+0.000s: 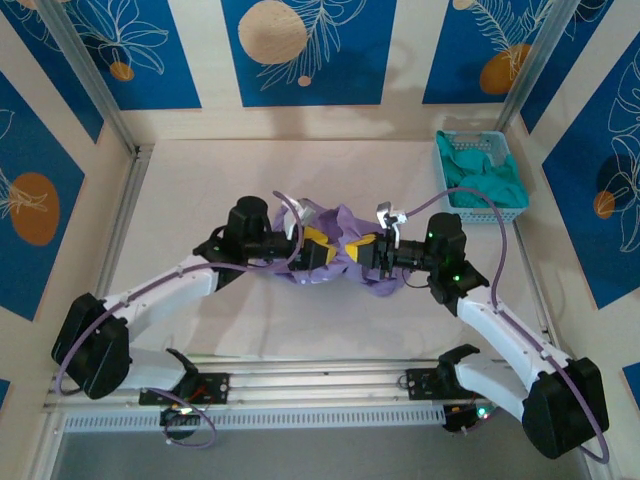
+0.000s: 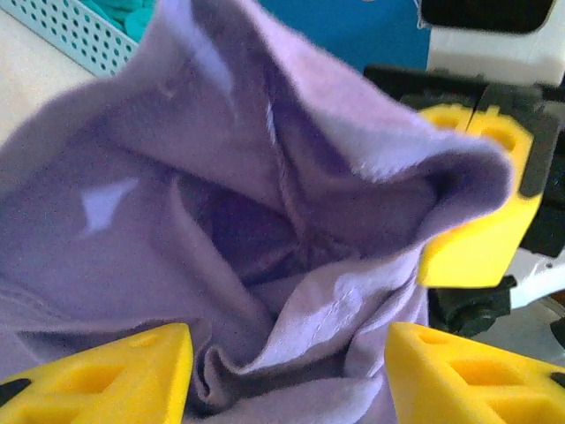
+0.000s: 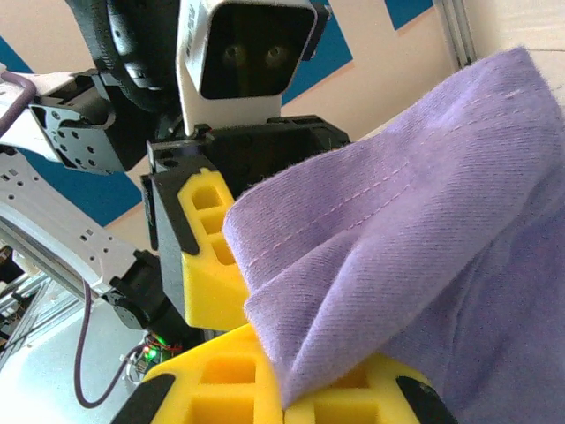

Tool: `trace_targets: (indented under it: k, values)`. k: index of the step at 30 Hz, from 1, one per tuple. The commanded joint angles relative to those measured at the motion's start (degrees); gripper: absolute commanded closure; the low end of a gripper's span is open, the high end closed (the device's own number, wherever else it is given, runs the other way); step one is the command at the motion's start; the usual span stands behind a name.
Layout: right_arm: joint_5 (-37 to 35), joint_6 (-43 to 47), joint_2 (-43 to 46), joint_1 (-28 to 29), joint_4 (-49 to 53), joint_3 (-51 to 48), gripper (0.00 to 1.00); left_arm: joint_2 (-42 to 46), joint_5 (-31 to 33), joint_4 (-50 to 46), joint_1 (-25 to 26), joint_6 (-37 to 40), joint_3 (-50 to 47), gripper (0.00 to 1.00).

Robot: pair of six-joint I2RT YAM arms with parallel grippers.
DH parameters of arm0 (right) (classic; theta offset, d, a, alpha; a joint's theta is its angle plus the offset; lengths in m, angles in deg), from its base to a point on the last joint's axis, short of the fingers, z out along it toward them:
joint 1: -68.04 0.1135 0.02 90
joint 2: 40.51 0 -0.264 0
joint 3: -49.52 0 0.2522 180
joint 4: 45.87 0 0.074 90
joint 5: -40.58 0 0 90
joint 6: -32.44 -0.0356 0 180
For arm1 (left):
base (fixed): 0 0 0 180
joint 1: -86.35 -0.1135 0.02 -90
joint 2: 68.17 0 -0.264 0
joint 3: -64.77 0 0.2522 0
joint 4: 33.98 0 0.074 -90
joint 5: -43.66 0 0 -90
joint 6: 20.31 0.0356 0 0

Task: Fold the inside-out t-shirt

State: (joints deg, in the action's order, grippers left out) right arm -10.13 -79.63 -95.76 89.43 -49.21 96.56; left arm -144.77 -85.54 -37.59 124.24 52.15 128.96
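Low in the right wrist view, the right gripper (image 3: 282, 393) is clamped on a folded edge of the lavender t-shirt (image 3: 424, 230). The left gripper (image 2: 287, 353) has its jaws apart, with loose cloth bunched between them. From above, the t-shirt lies crumpled mid-frame between both grippers. At upper right, a blue basket (image 1: 470, 137) holds teal-green garments (image 1: 485, 180).
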Motion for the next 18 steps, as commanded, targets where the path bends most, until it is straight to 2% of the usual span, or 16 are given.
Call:
trace_targets:
  k: [1, 10, 16, 18]
  values:
    - [1.4, 0.2, 1.2, -0.4, 0.2, 1.2, 0.99, -0.9, -3.6, 1.1, 0.0, 1.8, 1.8, 0.47]
    - [1.4, 0.0, 1.4, -0.5, 0.2, 0.9, 0.99, -2.7, -4.4, 2.0, 0.1, 0.7, 3.0, 0.71]
    - [0.6, 0.5, 1.4, -0.6, 1.0, 0.8, 0.99, -2.6, -4.4, 4.4, 0.2, -0.9, 2.8, 0.95]
    - [-0.1, 1.0, 1.5, -0.7, 2.1, 0.9, 0.99, -2.1, -3.6, 4.7, 0.2, -1.0, 2.6, 1.0]
